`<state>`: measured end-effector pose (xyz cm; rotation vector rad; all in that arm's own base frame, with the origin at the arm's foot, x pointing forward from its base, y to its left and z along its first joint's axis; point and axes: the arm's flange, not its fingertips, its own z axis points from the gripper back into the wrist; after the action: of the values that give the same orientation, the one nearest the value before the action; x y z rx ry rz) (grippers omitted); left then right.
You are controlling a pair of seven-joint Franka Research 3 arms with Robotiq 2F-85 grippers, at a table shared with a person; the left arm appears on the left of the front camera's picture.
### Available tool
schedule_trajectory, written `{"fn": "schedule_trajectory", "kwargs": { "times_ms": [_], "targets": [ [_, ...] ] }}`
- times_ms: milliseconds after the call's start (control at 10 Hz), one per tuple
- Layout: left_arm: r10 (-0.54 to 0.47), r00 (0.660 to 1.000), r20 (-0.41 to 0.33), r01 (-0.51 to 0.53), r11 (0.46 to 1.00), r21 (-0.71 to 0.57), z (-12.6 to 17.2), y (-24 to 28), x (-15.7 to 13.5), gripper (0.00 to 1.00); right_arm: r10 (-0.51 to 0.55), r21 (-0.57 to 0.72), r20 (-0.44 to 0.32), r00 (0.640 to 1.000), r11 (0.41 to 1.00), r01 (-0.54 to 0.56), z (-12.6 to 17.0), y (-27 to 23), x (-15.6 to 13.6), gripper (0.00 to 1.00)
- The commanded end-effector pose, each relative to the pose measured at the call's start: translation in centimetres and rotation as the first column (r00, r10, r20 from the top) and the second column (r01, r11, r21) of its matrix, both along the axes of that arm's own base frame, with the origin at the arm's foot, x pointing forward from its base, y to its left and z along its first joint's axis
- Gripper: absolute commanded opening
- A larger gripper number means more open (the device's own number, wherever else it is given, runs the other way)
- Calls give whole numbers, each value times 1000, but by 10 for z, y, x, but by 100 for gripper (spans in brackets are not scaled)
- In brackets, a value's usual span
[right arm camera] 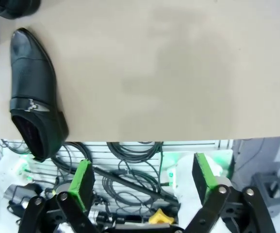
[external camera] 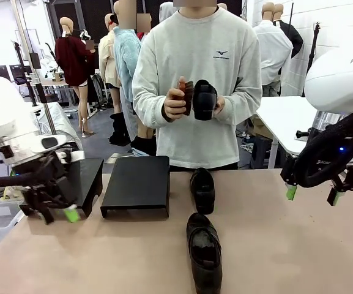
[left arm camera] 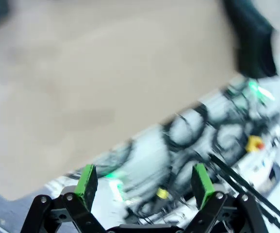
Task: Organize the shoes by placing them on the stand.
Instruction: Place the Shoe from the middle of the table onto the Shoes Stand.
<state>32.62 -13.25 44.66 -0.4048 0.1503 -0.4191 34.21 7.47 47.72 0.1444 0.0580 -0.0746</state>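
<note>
Front view — near shoe [external camera: 204,251] and far shoe [external camera: 202,190] are lying right of the stand [external camera: 136,185]; left gripper [external camera: 49,214], right gripper [external camera: 313,195] are hanging spread, empty. Likely stiff, glossy-slippery — pinch across the heel opening.

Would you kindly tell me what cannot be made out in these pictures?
Front view: near shoe, its near end cut off by the bottom edge.
Front view: left stand, partly hidden behind the left gripper.
Left wrist view: dark object at top right, too blurred to identify.
</note>
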Motion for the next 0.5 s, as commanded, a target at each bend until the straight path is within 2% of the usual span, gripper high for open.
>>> {"fn": "schedule_trajectory", "kwargs": {
  "times_ms": [0, 100, 200, 300, 400],
  "targets": [
    [75, 993, -94, -83, 993, -85, -5, -57, -27, 100, 4, 18, 7, 1000, 1000, -4, -1, 4, 5, 100],
    [89, 986, -140, -99, 993, -65, -12, -71, -31, 100, 4, 18, 7, 1000, 1000, -4, -1, 4, 5, 100],
    [159, 982, -98, -163, 986, -36, -15, -64, -26, 100, 4, 18, 7, 1000, 1000, -4, -1, 4, 5, 100],
    [29, 994, -107, -37, 997, -72, -2, -68, -37, 100, 4, 18, 7, 1000, 1000, -4, -1, 4, 5, 100],
    [29, 994, -107, -37, 997, -72, -2, -68, -37, 100, 4, 18, 7, 1000, 1000, -4, -1, 4, 5, 100]
  ]
}}
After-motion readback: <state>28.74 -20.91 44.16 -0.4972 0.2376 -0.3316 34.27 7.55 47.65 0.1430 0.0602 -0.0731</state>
